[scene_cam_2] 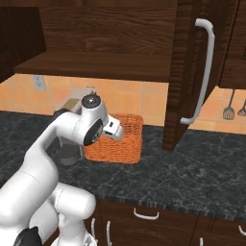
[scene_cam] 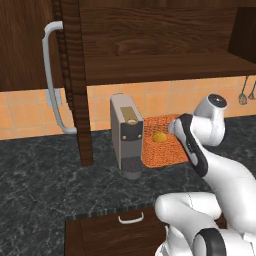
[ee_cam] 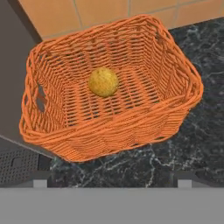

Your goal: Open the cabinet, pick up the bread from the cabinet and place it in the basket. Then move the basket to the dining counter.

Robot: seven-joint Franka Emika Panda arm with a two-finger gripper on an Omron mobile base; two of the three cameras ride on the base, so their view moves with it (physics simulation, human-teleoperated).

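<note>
The orange woven basket (ee_cam: 131, 127) stands on the black stone counter against the tiled wall, right of the coffee machine. The round golden bread (ee_cam: 103, 82) lies loose on the basket floor, also seen as the bread (scene_cam: 159, 136) from the left base. My gripper (ee_cam: 112, 181) hovers above the basket's near rim, open, with nothing between its fingertips (ee_cam: 41, 182). From the right base, the gripper (scene_cam_2: 118, 130) hangs over the basket (scene_cam_2: 120, 146). The cabinet (scene_cam: 150, 45) is open, its door (scene_cam_2: 185, 72) swung out. The dining counter is out of view.
A grey coffee machine (scene_cam: 125, 135) stands tight against the basket's left side. The open cabinet doors (scene_cam: 75, 80) jut out over the black speckled counter (scene_cam_2: 192, 168) on both sides. Utensils (scene_cam_2: 229, 111) hang on the wall at right. Drawers (scene_cam: 130, 220) sit below.
</note>
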